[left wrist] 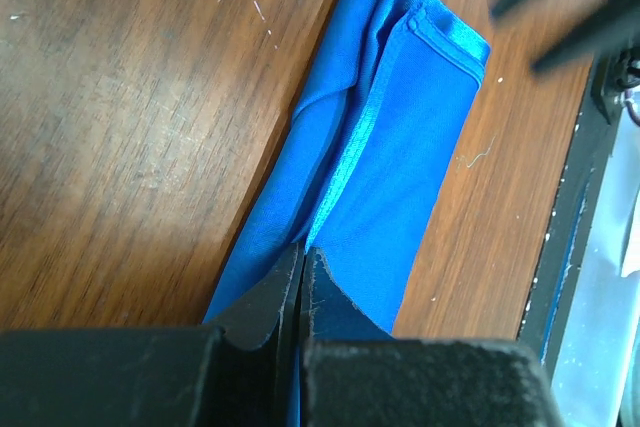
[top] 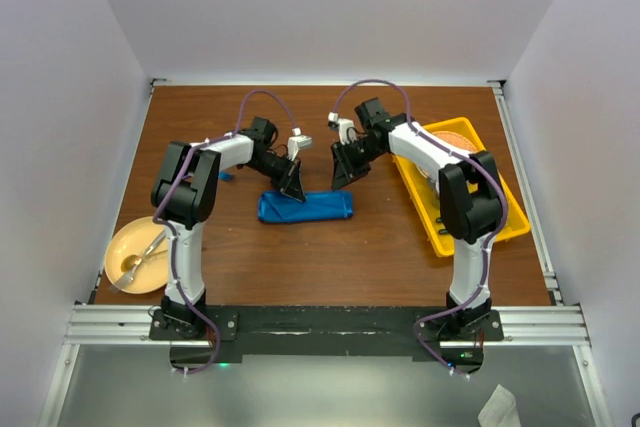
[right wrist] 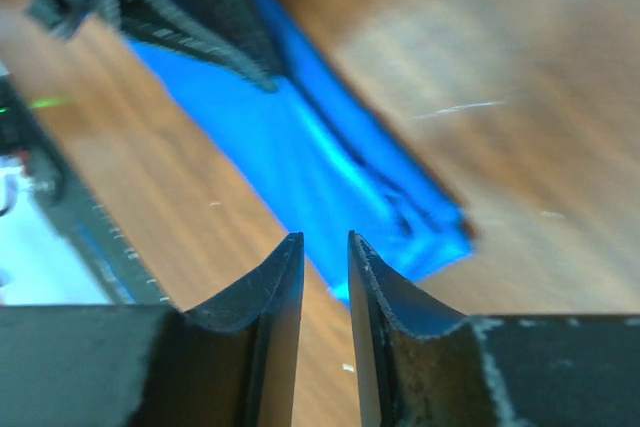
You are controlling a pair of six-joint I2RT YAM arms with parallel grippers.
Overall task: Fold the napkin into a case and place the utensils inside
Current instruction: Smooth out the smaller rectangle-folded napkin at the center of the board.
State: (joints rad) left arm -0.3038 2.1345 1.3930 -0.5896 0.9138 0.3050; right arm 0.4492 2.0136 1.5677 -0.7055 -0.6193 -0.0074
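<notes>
1. Napkin (top: 305,207): plain bright blue cloth, lying mid-worktop as a narrow oblong packet, several layers deep, hems stacked at one end. Judged folded into the case or very nearly so.
2. Left end effector (top: 292,187): clenched. In the left wrist view its tips meet on the raised ridge along the middle of the cloth. Whether a layer is pinched between them cannot be told.
3. Right end effector (top: 343,172): released, jaws a narrow gap apart with nothing between them. It hangs above the packet's right end, not touching it.
4. Utensils: in view on the plate. A blue sliver (top: 226,177) lies on the worktop beside the left arm and may be another, but it is too small to tell. No purple piece is seen.
5. Plate (top: 115,247): pale yellow, at the near left, holding a gold spoon and fork (top: 140,255), which are most likely the task's own cutlery.
6. Tray (top: 432,227): yellow, at the right, partly hidden by the right arm.
7. Progress: folding judged done or close. Left to do: open the pocket and slide the cutlery inside. Nothing is in the packet yet.
8. Brands, labels, writing: none readable in any view.
</notes>
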